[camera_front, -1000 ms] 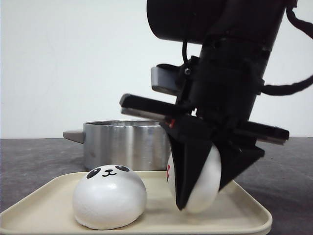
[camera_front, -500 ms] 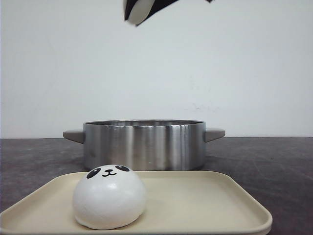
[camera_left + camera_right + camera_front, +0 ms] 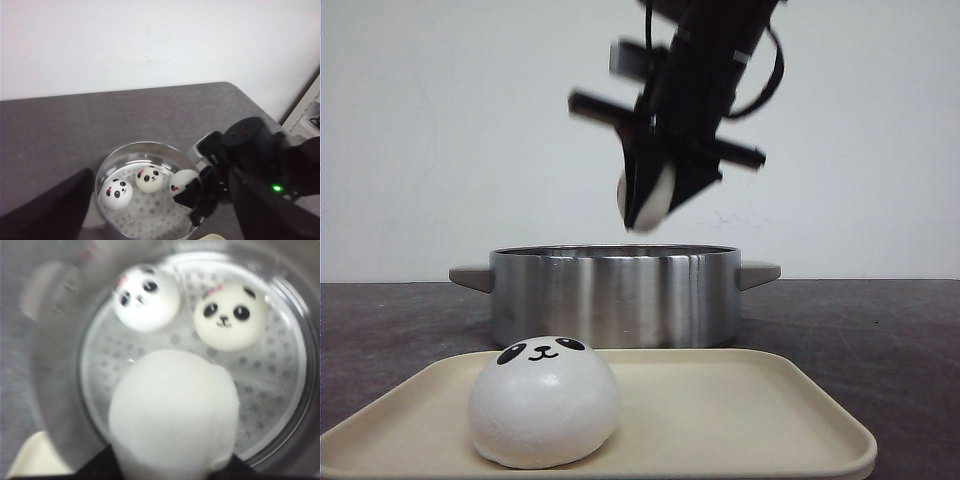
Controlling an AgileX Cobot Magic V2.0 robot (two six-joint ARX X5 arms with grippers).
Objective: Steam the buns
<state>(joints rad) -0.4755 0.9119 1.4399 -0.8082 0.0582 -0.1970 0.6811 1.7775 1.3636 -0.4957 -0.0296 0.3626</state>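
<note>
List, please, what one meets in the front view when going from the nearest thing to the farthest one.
Beige tray with one panda bun on it → steel pot behind the tray → right claw holding a bun above the pot → white wall.

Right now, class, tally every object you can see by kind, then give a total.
White panda-face buns: 4, two in the pot, one gripped above it, one on the tray
Round steel pot: 1
Cream rectangular tray: 1
Total: 6
</note>
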